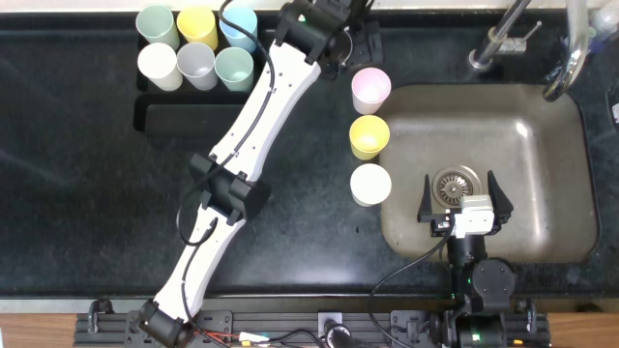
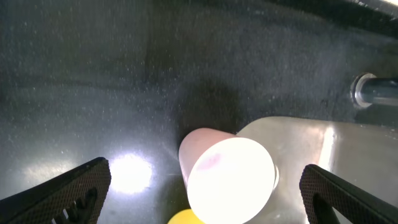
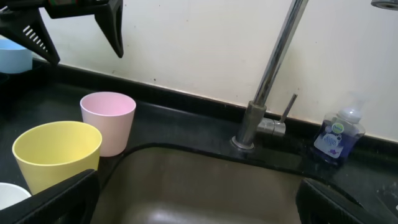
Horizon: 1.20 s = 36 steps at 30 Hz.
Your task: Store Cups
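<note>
Hovering above pink cup (image 1: 370, 88), left tool (image 2: 202, 196) released, wide; off-centre descent could knock it against yellow cup (image 1: 368, 135).

My left wrist view: yellow cup (image 2: 185, 218) cropped to sliver at edge; pink cup (image 2: 229, 180) interior lost in glare. My right wrist view: white cup (image 3: 9, 195) cropped to rim corner, blue cup (image 3: 12, 57) half cut off, faucet (image 3: 270, 74) spout end just in frame.

Nine cups (image 1: 196, 60): six in one tray (image 1: 184, 116), three beside one sink (image 1: 537, 169). One faucet (image 3: 268, 81), one soap bottle (image 3: 339, 135).
</note>
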### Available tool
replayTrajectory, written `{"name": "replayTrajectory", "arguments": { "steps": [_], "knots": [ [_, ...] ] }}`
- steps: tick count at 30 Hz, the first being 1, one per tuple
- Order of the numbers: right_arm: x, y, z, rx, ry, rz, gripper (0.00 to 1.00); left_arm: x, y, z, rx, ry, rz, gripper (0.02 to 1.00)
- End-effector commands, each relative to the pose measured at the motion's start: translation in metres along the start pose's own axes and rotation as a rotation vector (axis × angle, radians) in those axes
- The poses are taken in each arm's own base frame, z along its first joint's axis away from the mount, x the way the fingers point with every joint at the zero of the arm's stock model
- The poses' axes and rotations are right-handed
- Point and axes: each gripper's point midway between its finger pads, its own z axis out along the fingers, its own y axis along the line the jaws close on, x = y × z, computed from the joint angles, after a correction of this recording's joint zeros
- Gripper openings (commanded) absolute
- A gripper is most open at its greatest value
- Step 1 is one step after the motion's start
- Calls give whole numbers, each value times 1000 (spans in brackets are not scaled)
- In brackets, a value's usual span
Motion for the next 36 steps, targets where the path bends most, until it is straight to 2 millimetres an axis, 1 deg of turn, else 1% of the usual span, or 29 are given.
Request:
{"name": "replayTrajectory", "arguments": {
  "steps": [1, 12, 18, 26, 36],
  "knots": [
    [3, 1, 0, 1, 1, 0, 998, 12, 2, 9, -11, 48, -19, 1000],
    [3, 1, 0, 1, 1, 0, 998, 33, 23, 36, -91, 135, -24, 1000],
    [3, 1, 0, 0, 0, 0, 998, 39, 22, 45, -76, 161, -26, 1000],
    [3, 1, 0, 1, 1, 0, 998, 42, 24, 49, -84, 176, -28, 1000],
    [3, 1, 0, 1, 1, 0, 998, 58, 30, 64, -92, 245, -36, 993]
  ]
}}
